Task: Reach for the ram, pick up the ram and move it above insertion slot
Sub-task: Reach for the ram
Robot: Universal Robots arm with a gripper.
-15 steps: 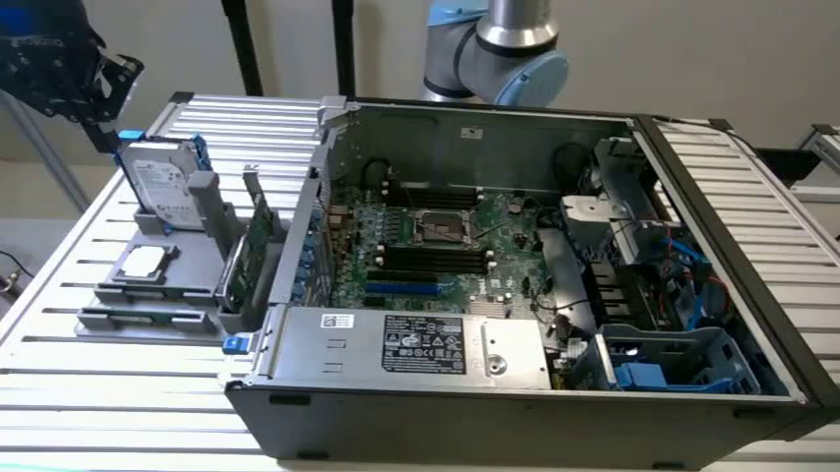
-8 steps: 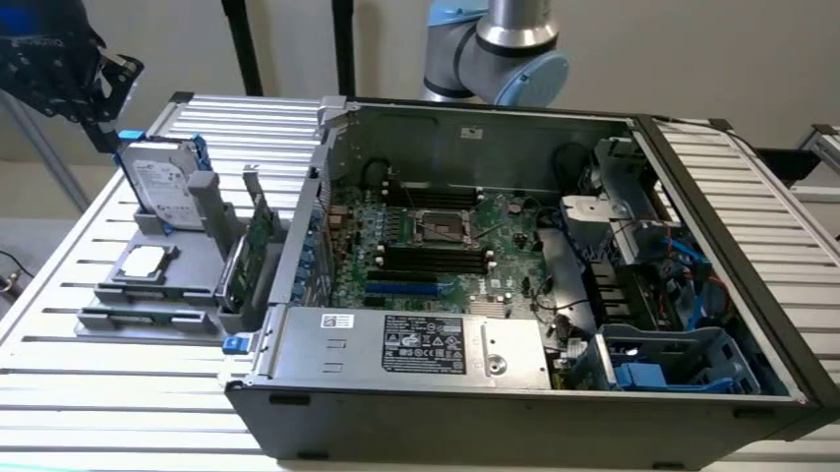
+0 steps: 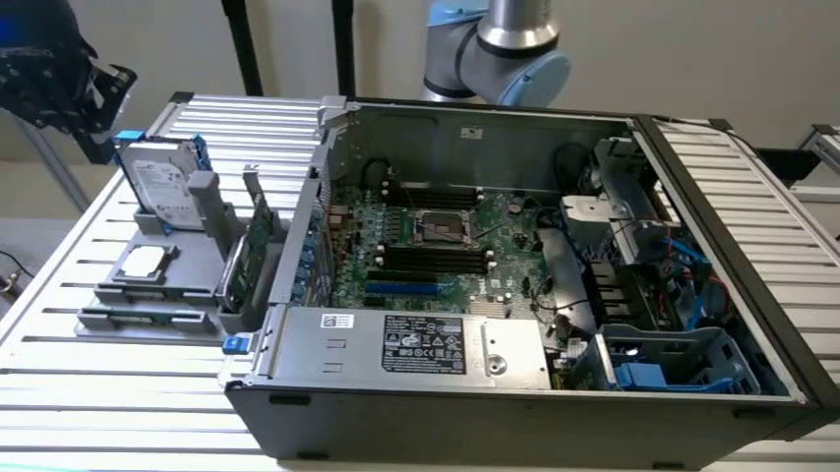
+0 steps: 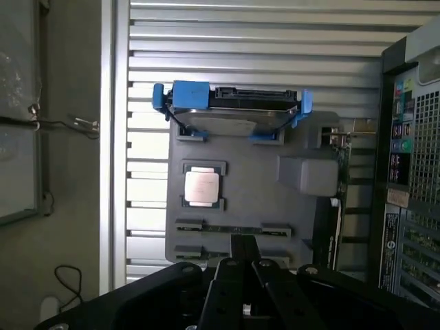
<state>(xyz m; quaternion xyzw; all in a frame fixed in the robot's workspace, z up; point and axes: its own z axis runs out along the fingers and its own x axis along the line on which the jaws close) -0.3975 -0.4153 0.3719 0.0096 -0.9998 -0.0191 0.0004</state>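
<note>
The ram [image 4: 232, 229] is a thin dark-green stick lying flat in the clips of a grey holder [image 4: 261, 206], near that holder's edge closest to the gripper. In the exterior view the ram [image 3: 145, 315] lies along the holder's front edge, on the exterior view's left of the computer case. My gripper [image 4: 244, 251] hangs well above that end of the holder, fingers pressed together, shut on nothing. It appears as a black mass [image 3: 59, 84] at the exterior view's upper left. The long black insertion slots [image 3: 434, 258] flank the processor socket on the motherboard inside the case.
The holder also carries an upright hard drive in a blue frame [image 4: 230, 103], a processor chip [image 4: 201, 185] and a tall green expansion card [image 3: 256, 241]. The open case [image 3: 525, 374] has high walls. A slatted metal table [image 3: 79, 393] lies underneath, and a cable [image 4: 69, 282] is on the floor.
</note>
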